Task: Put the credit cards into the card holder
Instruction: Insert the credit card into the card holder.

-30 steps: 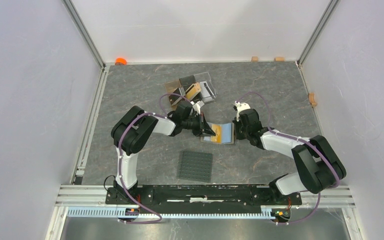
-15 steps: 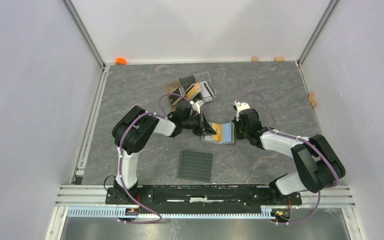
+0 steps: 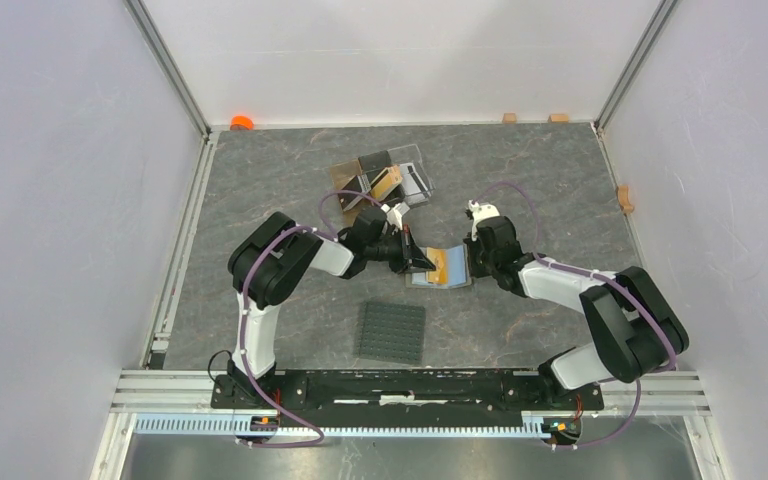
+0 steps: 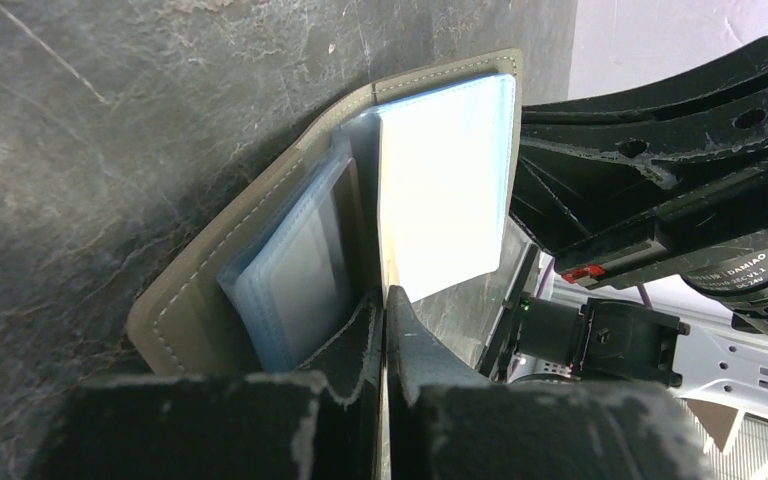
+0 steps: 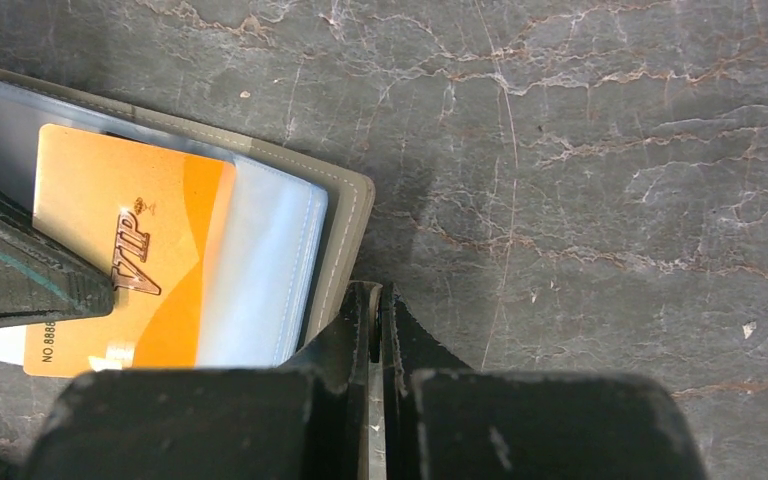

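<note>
The olive card holder [image 3: 430, 280] lies open at the table's middle, its clear bluish pockets [image 4: 300, 270] facing up. A gold-orange credit card [image 3: 443, 264] marked VIP [image 5: 140, 230] sits partly inside a clear pocket. My left gripper [image 3: 425, 264] is shut on the card's outer edge, and its jaws [image 4: 387, 295] meet on the thin card seen edge-on. My right gripper [image 3: 470, 262] is shut at the holder's right edge [image 5: 345, 215], with a thin strip of the holder pinched between its fingertips [image 5: 375, 295]. More cards stand in a clear stand [image 3: 390, 178] behind.
A dark grey studded mat [image 3: 392, 332] lies near the front, between the arm bases. An orange object [image 3: 242, 122] sits at the back left corner. Small wooden blocks [image 3: 509, 117] line the back edge, and another block [image 3: 625, 198] sits at the right wall.
Both grippers and the holder have shifted very slightly. About as much of the orange card shows outside the pocket as one second ago.
</note>
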{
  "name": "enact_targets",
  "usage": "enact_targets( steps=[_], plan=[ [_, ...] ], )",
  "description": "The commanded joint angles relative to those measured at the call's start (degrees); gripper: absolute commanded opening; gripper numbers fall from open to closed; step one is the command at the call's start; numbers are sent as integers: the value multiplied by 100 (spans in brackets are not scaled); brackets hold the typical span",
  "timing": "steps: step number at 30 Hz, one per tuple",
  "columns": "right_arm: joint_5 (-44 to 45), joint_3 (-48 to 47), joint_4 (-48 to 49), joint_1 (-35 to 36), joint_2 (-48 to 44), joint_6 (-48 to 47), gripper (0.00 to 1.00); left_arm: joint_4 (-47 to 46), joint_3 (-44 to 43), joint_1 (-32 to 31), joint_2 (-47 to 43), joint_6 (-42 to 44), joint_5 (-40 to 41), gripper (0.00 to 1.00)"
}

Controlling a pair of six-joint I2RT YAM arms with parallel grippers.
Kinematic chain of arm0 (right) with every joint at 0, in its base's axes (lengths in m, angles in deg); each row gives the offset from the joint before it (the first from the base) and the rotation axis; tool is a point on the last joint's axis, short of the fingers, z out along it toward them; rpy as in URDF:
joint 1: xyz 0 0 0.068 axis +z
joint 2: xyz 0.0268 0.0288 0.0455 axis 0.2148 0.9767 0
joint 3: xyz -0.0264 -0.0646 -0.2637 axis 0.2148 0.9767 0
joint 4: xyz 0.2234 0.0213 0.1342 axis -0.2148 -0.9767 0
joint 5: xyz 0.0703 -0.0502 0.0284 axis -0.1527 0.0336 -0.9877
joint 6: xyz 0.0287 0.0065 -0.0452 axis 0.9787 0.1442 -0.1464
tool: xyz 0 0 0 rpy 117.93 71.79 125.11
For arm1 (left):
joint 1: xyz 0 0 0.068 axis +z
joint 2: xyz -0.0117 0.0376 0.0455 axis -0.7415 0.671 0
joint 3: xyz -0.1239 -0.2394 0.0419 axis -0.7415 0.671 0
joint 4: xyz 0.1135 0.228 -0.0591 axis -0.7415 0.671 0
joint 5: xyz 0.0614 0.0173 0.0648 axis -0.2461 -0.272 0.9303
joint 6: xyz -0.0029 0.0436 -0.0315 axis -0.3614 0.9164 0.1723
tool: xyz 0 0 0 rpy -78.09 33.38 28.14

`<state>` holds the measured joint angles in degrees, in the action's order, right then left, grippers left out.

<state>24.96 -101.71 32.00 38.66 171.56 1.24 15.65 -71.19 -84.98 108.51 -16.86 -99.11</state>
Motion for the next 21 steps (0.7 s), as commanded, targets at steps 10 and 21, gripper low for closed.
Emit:
enact_targets(
  steps=[10, 21],
  plan=[
    [622, -146, -1326, 208, 298, 347, 4, -14, 119, -216, 171, -213, 504, 2],
    [227, -233, -1797, -72, -847, 522, 39, 864, -25, -216, 153, 124, 768, 2]
  ],
)
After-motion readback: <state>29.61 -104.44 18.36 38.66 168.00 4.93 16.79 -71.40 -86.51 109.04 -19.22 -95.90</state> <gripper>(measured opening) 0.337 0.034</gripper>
